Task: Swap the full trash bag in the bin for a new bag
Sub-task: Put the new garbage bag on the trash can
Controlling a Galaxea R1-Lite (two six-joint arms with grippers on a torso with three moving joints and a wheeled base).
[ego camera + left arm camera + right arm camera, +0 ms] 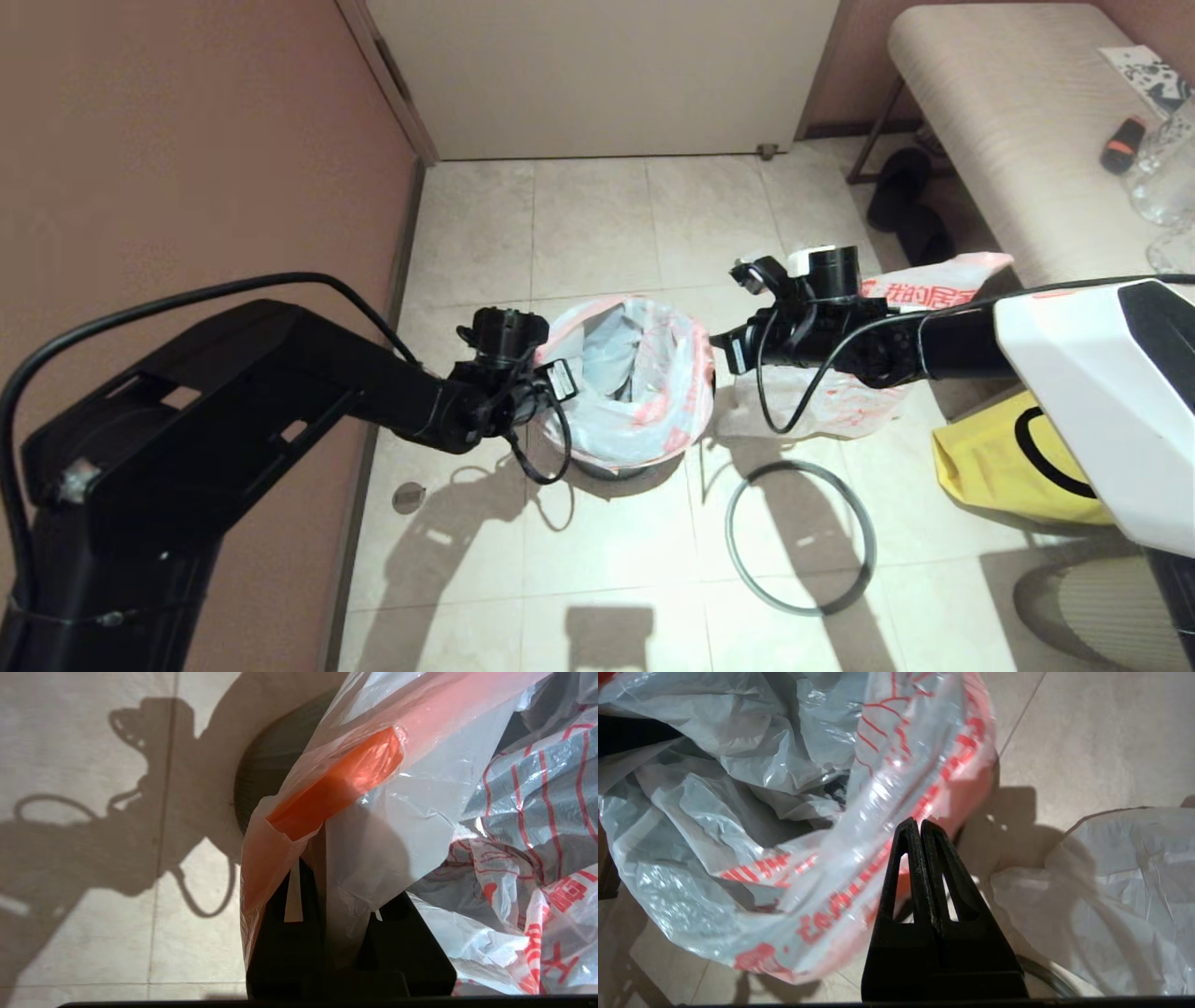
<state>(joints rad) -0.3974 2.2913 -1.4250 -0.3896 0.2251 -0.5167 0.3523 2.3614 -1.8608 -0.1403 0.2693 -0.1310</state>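
Note:
The new bag [644, 392], thin white plastic with a pink-red edge and red print, is draped open over the black bin [607, 467]. My left gripper [551, 378] is at the bin's left rim, shut on the bag's edge. In the left wrist view the film [420, 812] runs between that gripper's [336, 882] fingers, beside the bin's dark wall [266, 765]. My right gripper [726, 350] is at the bin's right side, shut. Its tips [915, 823] rest against the bag's rim [761, 765] with nothing seen between them. The full trash bag [840, 411] [1120, 882] sits on the floor right of the bin.
The grey hoop [801, 537] [1045, 970] lies flat on the tiles in front of the full bag. A yellow fabric bag [999, 467] lies at the right. A bench [1008, 140] stands at the back right, and a wall [187, 140] runs along the left.

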